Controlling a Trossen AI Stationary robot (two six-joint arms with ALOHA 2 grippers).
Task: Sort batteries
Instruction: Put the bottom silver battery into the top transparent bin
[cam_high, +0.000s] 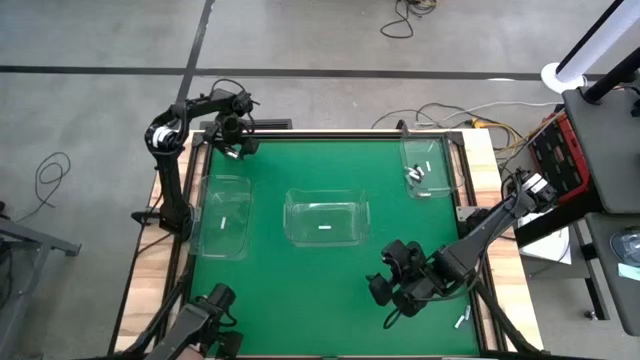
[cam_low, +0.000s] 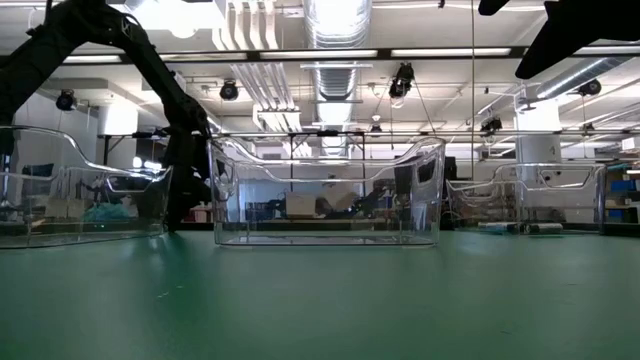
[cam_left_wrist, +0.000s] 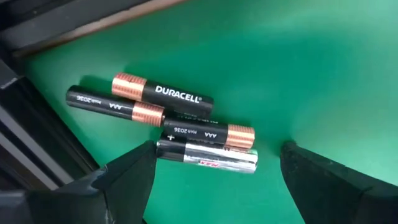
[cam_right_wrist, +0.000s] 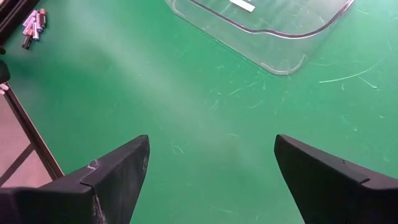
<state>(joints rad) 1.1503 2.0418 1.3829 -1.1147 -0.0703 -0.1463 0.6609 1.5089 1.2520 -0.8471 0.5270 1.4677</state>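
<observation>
Four batteries (cam_left_wrist: 168, 121) lie clustered: three black-and-copper, one silver with black end

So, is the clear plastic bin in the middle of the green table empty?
Yes. The middle clear plastic bin holds only a small pale label, lying flat on its floor.

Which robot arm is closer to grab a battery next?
Probably the left. Its left gripper hangs open right over the pile of batteries at the mat's far left corner. The right gripper, also open, has only bare green mat between its fingers.
</observation>
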